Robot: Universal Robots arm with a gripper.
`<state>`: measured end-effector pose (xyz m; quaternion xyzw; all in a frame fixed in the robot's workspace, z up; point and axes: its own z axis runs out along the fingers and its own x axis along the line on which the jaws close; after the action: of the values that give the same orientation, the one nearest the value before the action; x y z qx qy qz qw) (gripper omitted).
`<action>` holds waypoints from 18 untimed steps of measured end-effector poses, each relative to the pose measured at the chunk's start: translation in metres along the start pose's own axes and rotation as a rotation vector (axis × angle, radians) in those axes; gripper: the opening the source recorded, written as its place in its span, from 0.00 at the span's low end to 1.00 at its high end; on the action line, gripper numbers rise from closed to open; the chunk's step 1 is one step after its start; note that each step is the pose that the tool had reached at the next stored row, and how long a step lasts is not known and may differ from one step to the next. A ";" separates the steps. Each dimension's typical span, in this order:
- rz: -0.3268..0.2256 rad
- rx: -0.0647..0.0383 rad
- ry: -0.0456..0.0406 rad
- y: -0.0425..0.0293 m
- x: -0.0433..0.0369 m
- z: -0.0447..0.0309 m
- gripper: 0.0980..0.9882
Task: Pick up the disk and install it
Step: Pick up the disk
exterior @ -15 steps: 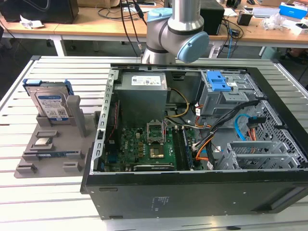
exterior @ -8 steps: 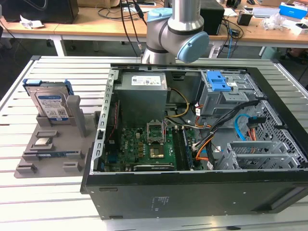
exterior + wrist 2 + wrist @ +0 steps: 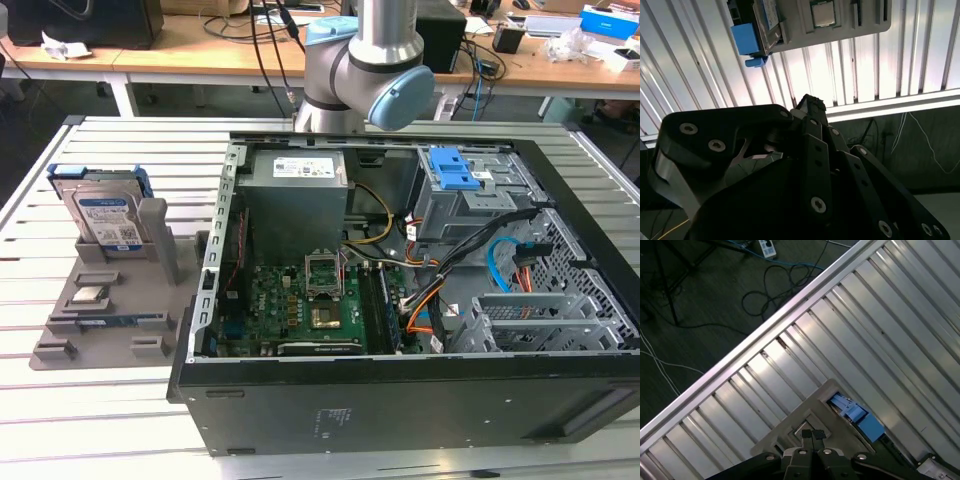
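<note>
Slatted aluminium counter [image 3: 120, 140] carries an open computer case [image 3: 400, 400] with a grey holder tray [image 3: 60, 345] beside it; cluttered desks and cables behind. Arm [image 3: 370, 70] rises over the far wall of the case. Hand [image 3: 814, 434] hangs over the counter near its edge, with dark floor [image 3: 700, 300] and loose cables past that edge. Fingers are pressed together at the tips in both wrist views, nothing pinched between them [image 3: 809, 102]. Disk [image 3: 100, 210] stands on edge in a slot at one end of the tray, white-and-blue label facing out, blue carrier bracket [image 3: 65, 175] framing it. In the second wrist view the disk [image 3: 765, 20] and its bracket [image 3: 746, 37] sit out beyond the fingertips, well apart from the hand, no contact. In the first wrist view the disk [image 3: 860, 417] is just past the fingertips, off to one side. Processor chip [image 3: 90, 296] lies flat in the tray next to the disk, also ahead of the hand [image 3: 822, 12]. Memory stick [image 3: 120, 322] stands on edge further along the tray.
</note>
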<state>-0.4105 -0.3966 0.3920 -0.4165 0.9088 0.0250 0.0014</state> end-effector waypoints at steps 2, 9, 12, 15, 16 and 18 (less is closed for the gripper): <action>-0.015 0.000 0.0006 0.0000 0.0000 0.0000 0.00; -0.079 -0.001 0.0052 -0.0001 0.0000 0.0000 0.00; -0.104 0.000 0.0081 0.0000 0.0000 0.0000 0.00; -0.128 0.001 0.0102 0.0000 0.0000 0.0000 0.00; -0.134 0.001 0.0107 0.0000 0.0000 0.0000 0.00; -0.149 0.001 0.0116 0.0000 0.0000 0.0000 0.00</action>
<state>-0.4105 -0.3966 0.3920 -0.4830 0.8753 0.0221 -0.0019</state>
